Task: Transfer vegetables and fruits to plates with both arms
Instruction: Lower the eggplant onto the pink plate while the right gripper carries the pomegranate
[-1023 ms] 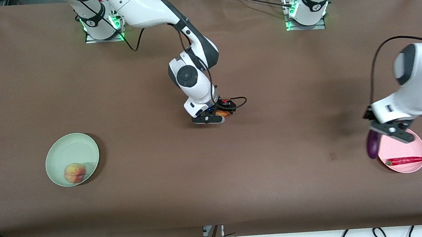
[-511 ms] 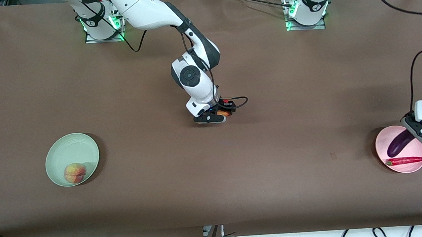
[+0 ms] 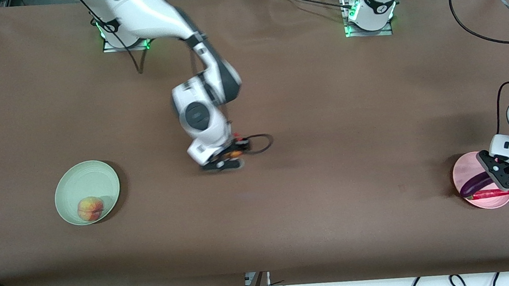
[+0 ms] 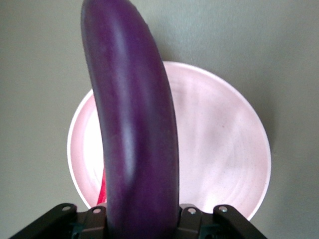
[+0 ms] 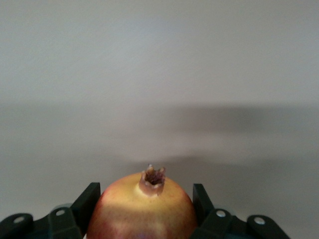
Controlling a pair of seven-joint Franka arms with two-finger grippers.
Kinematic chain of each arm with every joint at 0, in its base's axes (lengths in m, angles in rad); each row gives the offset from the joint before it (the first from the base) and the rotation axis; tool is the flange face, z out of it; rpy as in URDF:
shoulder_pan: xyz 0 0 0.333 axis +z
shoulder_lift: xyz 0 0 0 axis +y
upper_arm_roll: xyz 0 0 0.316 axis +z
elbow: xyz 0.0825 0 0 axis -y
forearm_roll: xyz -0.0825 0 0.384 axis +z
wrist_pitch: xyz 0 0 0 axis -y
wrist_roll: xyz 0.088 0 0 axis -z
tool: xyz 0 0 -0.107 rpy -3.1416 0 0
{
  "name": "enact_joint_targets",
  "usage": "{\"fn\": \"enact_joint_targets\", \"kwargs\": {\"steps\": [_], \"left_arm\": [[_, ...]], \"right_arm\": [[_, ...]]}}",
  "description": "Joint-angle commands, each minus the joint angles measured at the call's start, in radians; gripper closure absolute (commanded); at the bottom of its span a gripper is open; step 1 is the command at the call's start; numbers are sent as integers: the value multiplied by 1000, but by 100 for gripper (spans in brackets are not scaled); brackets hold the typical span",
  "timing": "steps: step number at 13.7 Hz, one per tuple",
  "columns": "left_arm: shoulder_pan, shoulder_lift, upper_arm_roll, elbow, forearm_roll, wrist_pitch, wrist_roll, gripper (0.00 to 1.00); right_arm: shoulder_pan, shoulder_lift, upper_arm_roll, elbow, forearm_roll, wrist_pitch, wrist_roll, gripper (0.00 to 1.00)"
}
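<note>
Eggplant, long slim glossy purple (image 4: pixel 132 124), sits clamped between the fingers of the left end effector (image 3: pixel 499 176), its free end slanting down over the pale pink round matte plate (image 3: pixel 462 168) at the left arm's end of the tabletop (image 3: pixel 325 109). Whether the tip touches the plate is unclear. Thin pointed red chili pepper with green stem (image 3: pixel 494 194) lies on the same plate, just beside the eggplant, nearer the front camera.

Right end effector (image 3: pixel 226 160) is closed on a small round red-yellow fruit with a dry brown crown (image 5: pixel 144 209), fingers (image 5: pixel 87 199) pressed on both sides of it. It hangs over bare tabletop near the middle, between the two plates.

Pale mint green round matte plate (image 3: pixel 80 174) sits toward the right arm's end of the tabletop, holding a pale orange-pink fuzzy peach (image 3: pixel 90 208) in its nearer part. Plates are well apart.
</note>
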Motion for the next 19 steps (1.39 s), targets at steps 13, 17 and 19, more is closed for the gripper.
{"fn": "enact_joint_targets", "kwargs": {"steps": [13, 17, 19], "left_arm": [[0, -79, -14, 40, -200, -118, -1, 0], [-8, -165, -17, 44, -300, -255, -167, 0], [-23, -205, -42, 42, -308, -339, -295, 0]], "right_arm": [[-481, 46, -26, -27, -157, -95, -819, 75], [-505, 58, -26, -26, -161, -57, -828, 28], [-519, 46, -25, -21, -151, -49, -820, 0]]}}
